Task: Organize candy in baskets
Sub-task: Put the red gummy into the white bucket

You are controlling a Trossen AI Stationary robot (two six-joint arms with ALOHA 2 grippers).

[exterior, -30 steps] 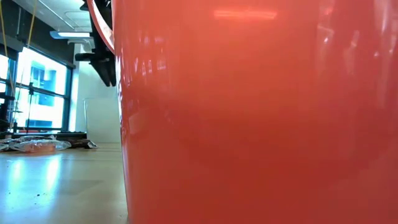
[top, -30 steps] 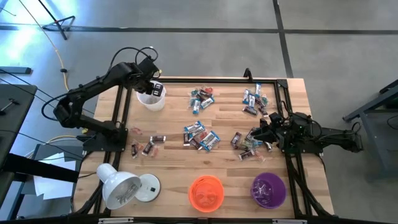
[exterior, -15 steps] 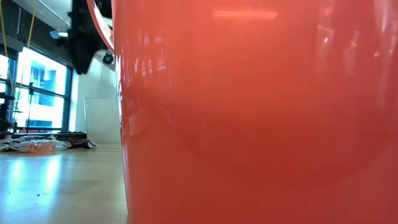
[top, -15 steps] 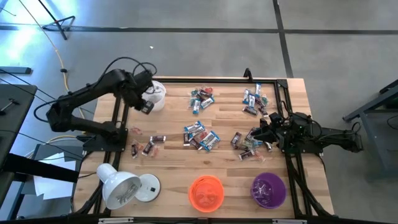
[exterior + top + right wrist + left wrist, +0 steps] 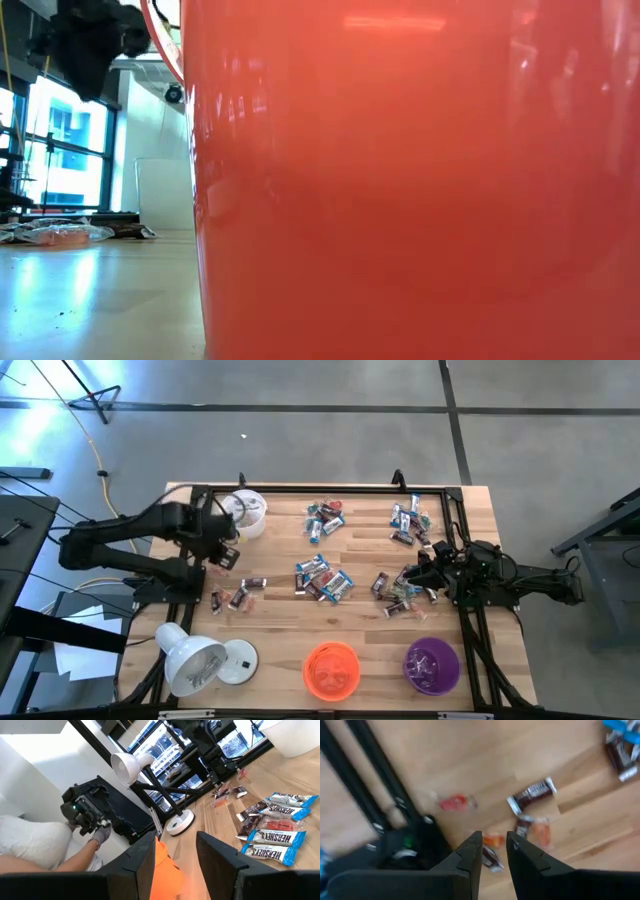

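Candy lies scattered flat on the desk [image 5: 280,615] in loose piles, bars pointing every which way. One pile [image 5: 322,578] sits mid-desk, one [image 5: 323,518] toward the far edge, another [image 5: 408,522] at far right, and a small cluster [image 5: 240,594] on the left. In the left wrist view a dark brown bar [image 5: 532,794] lies with its long axis on a slant.

White basket [image 5: 245,513] stands at the far left corner. Orange basket [image 5: 331,669] and purple basket [image 5: 431,664] stand at the near edge, apart.

Left tool [image 5: 222,550] hovers between the white basket and the left cluster, arm folded low over the desk's left edge. Its fingers [image 5: 470,855] show a narrow gap w/ nothing in it.

Right tool [image 5: 412,580] hovers over the right-side bars, arm stretched in from the right. Its fingers [image 5: 142,855] are apart, w/ nothing between them.
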